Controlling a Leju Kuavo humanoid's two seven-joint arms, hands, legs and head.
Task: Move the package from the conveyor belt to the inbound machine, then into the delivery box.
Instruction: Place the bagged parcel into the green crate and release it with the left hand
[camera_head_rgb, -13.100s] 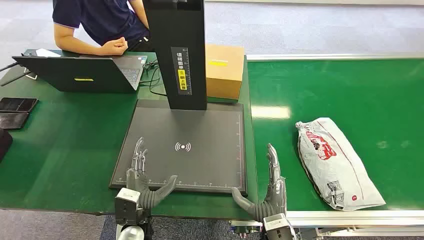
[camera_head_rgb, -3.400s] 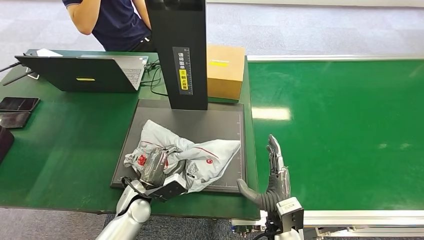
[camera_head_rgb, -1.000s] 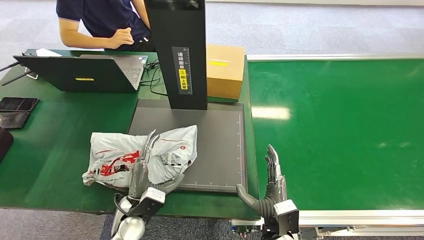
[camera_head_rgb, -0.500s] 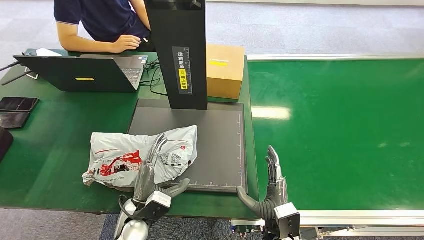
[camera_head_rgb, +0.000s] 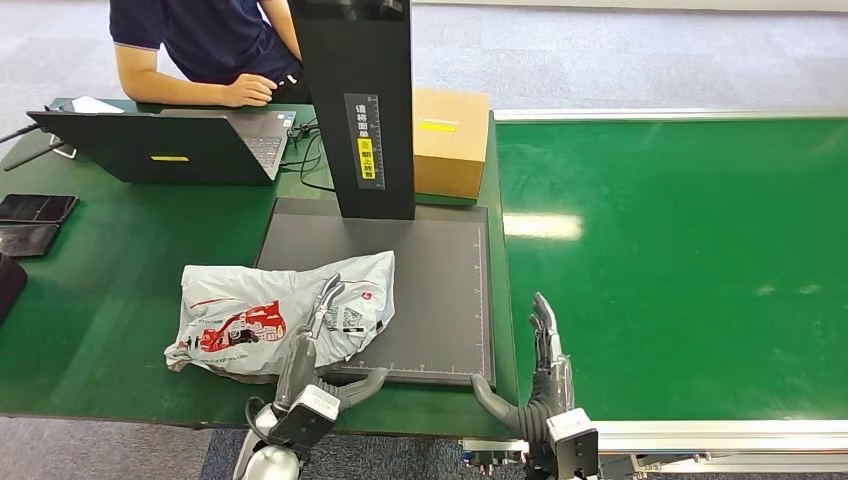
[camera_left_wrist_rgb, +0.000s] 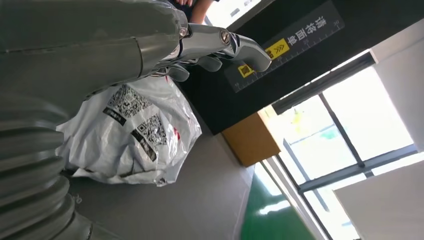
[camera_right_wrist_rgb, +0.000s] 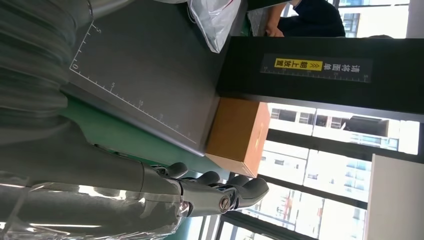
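A white package (camera_head_rgb: 280, 317) lies half on the dark scanner pad (camera_head_rgb: 430, 290) and half on the green table (camera_head_rgb: 110, 290). The left robot hand (camera_head_rgb: 318, 350) hovers at the package's near edge, fingers spread, holding nothing. The right robot hand (camera_head_rgb: 535, 375) stands upright and empty, fingers apart, between the pad and the conveyor belt (camera_head_rgb: 680, 260). A cardboard box (camera_head_rgb: 450, 140) sits behind the scanner's black column (camera_head_rgb: 355, 100).

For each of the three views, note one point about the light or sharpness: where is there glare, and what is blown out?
Head view: a bright patch of glare lies on the conveyor belt, the rest evenly lit and sharp. Left wrist view: the window is blown out white, while the package keeps readable codes. Right wrist view: the windows beyond the cardboard box are overexposed, and the near right hand is soft.
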